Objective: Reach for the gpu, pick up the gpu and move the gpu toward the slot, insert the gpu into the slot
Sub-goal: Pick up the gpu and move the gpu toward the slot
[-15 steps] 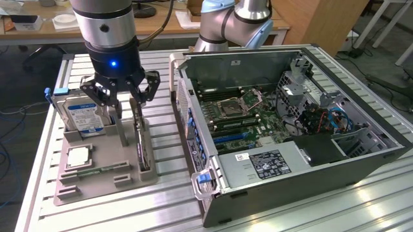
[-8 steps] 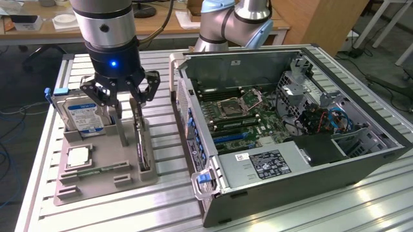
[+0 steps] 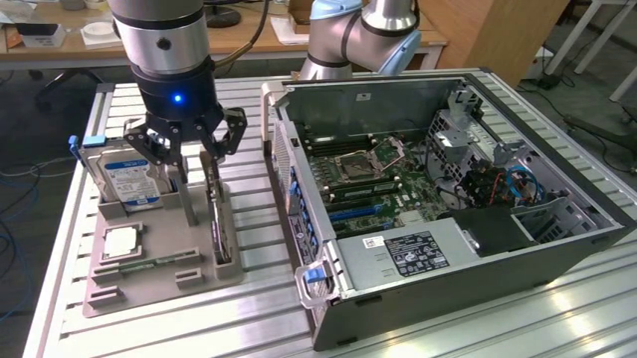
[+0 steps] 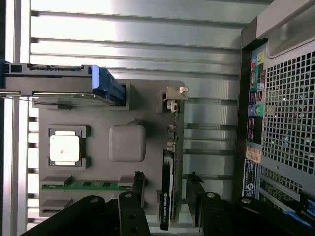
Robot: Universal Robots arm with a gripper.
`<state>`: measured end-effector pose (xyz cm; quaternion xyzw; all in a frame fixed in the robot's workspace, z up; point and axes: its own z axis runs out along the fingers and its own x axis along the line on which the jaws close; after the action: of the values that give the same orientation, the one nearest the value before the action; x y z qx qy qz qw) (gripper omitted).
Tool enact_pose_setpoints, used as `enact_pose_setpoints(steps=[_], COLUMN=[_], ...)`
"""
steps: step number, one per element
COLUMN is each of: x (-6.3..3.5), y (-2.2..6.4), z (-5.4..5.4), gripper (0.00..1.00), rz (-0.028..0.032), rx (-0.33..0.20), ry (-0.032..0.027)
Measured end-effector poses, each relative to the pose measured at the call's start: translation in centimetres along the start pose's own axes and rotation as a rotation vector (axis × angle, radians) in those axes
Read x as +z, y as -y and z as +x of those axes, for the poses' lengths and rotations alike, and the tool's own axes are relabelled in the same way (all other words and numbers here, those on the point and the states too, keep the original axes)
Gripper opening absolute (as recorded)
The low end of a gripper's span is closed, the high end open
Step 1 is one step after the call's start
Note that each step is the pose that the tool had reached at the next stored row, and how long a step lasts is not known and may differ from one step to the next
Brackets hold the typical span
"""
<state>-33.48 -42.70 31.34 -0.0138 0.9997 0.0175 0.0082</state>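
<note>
Presently the gripper [image 3: 197, 156], jaws parted and empty, straddles the upright gpu [image 3: 218, 220] at nine o'clock from the case [image 3: 438, 276]; pickup and insertion remain.

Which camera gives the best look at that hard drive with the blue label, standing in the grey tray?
The exterior view. There the hard drive stands upright with its blue-and-white labelled face turned toward the camera. The wrist view looks down on it from above, so you see its thin top edge, not the label.

hard drive [image 3: 127, 179] upright in holder [image 3: 159, 287] | CPU [image 3: 119, 242], RAM stick [image 3: 149, 262] flat | case [image 3: 378, 101] open
</note>
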Motion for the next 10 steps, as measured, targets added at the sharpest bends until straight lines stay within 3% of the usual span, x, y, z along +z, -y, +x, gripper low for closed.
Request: enact_pose_setpoints(steps=[10], x=[0.37], y=[0.13], z=[-0.02], gripper=[0.47], rz=[-0.0003], rx=[0.000], ry=[0.0002])
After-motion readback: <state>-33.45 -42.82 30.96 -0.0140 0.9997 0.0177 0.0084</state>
